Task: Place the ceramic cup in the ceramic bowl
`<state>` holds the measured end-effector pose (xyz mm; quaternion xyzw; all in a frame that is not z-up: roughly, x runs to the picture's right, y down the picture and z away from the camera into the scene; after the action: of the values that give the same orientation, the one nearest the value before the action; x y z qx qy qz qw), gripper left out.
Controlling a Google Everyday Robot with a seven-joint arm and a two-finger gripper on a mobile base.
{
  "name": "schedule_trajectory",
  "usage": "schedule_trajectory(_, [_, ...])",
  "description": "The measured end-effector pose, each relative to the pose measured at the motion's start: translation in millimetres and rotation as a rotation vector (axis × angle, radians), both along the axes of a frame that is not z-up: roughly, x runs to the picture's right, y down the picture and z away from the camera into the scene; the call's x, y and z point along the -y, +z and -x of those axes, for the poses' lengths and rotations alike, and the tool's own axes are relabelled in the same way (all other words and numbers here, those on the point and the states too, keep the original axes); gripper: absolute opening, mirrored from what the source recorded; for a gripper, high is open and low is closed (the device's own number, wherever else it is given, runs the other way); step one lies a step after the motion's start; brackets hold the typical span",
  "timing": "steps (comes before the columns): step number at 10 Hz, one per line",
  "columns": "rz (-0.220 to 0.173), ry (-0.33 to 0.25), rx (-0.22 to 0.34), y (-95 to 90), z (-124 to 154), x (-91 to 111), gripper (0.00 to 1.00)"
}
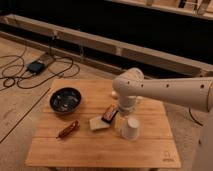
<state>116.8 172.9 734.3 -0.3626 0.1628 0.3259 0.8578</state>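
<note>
The ceramic cup is a small pale cylinder standing on the right part of the wooden table. The ceramic bowl is dark, glossy and round, and sits at the table's left back with nothing in it. My gripper hangs down from the cream arm, which reaches in from the right. The gripper is well above the table, right beside the cup's left side. The cup stands well to the right of the bowl.
A dark brown bar, a pale flat packet and a reddish-brown stick lie between bowl and cup. Cables and a small box lie on the floor at the left. A low wall runs behind.
</note>
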Motion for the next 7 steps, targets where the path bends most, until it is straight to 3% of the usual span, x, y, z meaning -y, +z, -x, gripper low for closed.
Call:
schedule_trajectory(5, [0.017,0.062,-0.027,8.5,-22,-23,0.78])
schedule_trajectory(7, [0.025,0.075,-0.021,13.0,-22,-32,0.60])
